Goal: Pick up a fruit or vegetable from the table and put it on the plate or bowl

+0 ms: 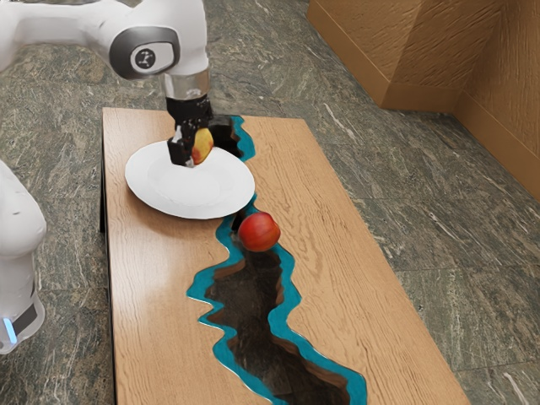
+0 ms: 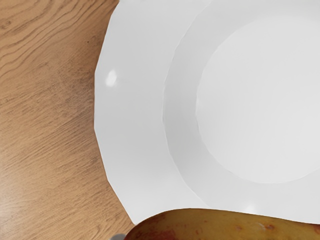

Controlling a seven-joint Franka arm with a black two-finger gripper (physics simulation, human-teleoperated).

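Holding the yellow-red fruit [image 1: 202,145] pinched from both sides, the tool [image 1: 191,155] hangs over the white plate [image 1: 198,192] near its 12 o'clock rim, so releasing here risks a roll-off onto the bench [image 1: 337,211].

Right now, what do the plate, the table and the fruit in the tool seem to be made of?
Plate: glazed white ceramic by its look, even white with small bright glints on the rim; plastic is possible. Table: matte light wood, grain lines showing, with a glossy teal resin-like inlay around a dark hollow. Fruit held in the tool: smooth yellow skin with red blotches.
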